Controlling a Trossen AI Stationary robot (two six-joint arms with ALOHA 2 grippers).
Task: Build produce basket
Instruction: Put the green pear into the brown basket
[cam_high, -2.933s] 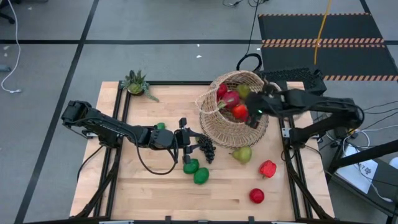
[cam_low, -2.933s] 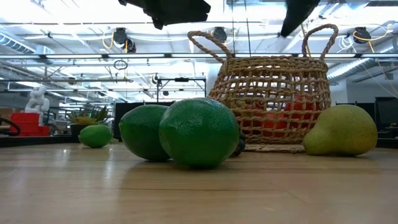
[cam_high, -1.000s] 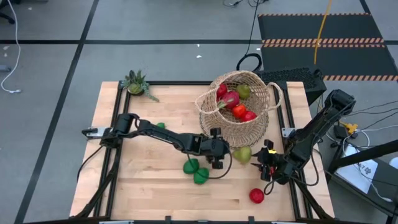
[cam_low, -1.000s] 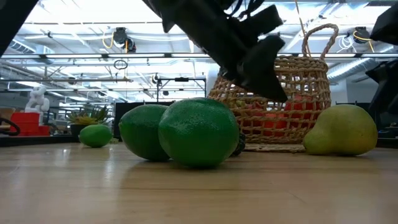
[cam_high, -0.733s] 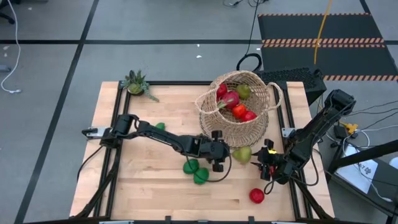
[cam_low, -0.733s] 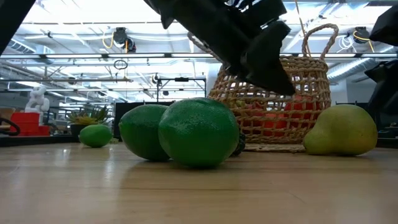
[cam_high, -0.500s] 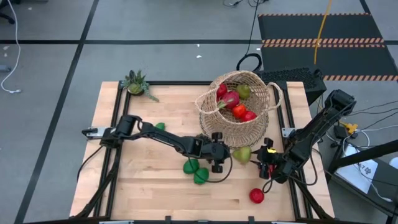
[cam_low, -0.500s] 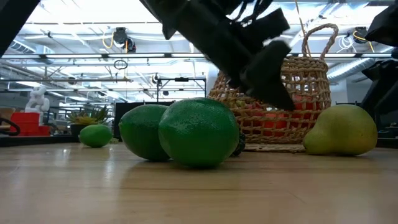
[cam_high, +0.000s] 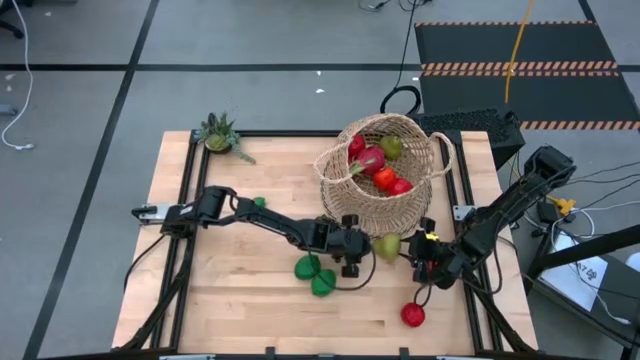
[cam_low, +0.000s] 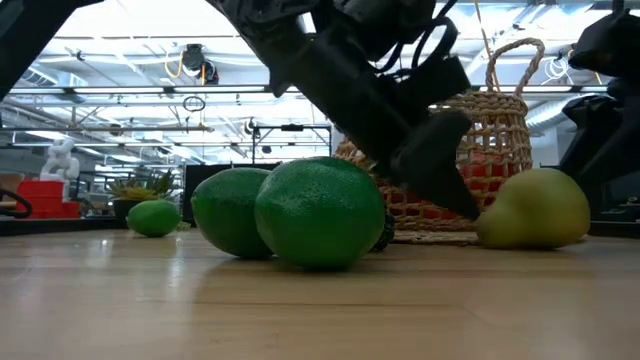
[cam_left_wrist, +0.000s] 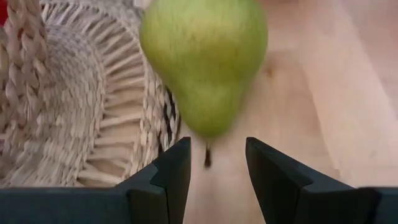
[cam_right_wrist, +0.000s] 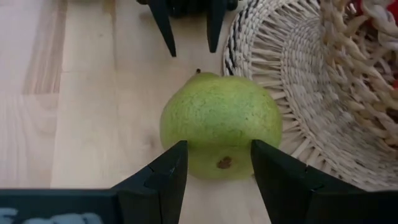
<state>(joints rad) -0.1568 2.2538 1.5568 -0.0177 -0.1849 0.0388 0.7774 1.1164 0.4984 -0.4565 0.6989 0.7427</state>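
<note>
Green pear (cam_right_wrist: 221, 126) right ahead: my right pincer (cam_right_wrist: 216, 167) is open, fingers either side of its fat end, not yet closed. My left pincer (cam_left_wrist: 217, 167), open too, faces its stem end. It lies on the desk (cam_high: 250, 310) against the basket (cam_high: 385, 170). Looks light, smooth, rounded, likely to roll, so I'd grip across the belly.

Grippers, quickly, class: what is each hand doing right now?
Left hand: open, empty, fingers aimed at the stem end of the pear beside the basket.
Right hand: open, fingers reaching either side of the same pear, not yet closed on it.
</note>
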